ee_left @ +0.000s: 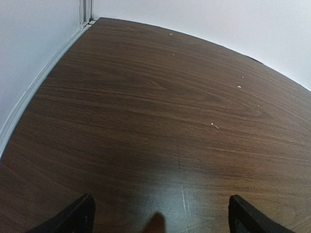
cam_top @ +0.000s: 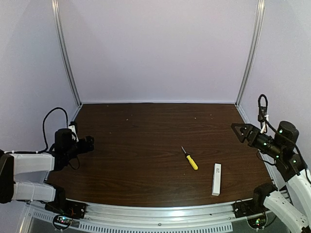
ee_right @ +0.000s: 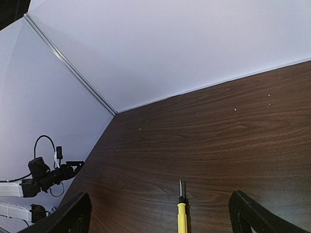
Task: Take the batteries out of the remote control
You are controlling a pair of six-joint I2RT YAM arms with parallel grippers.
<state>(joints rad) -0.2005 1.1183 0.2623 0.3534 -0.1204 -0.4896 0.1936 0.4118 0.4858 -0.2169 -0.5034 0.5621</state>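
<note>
The remote (cam_top: 216,179) lies flat on the desk (cam_top: 136,155) at near right, with the screwdriver (cam_top: 190,158) near its left; left jaws and right jaws both stand apart, empty, at opposite desk edges.

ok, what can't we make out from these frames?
- Batteries: seen in no view. Presumably inside the remote control, but that can't be confirmed.
- Whether its cover is on: too small to tell in the top view, and it lies outside both wrist views.
- Screwdriver: handle cut by the right wrist view's bottom edge; tip type too small.
- Left gripper: its wrist view shows only fingertips, cut by the bottom edge.
</note>
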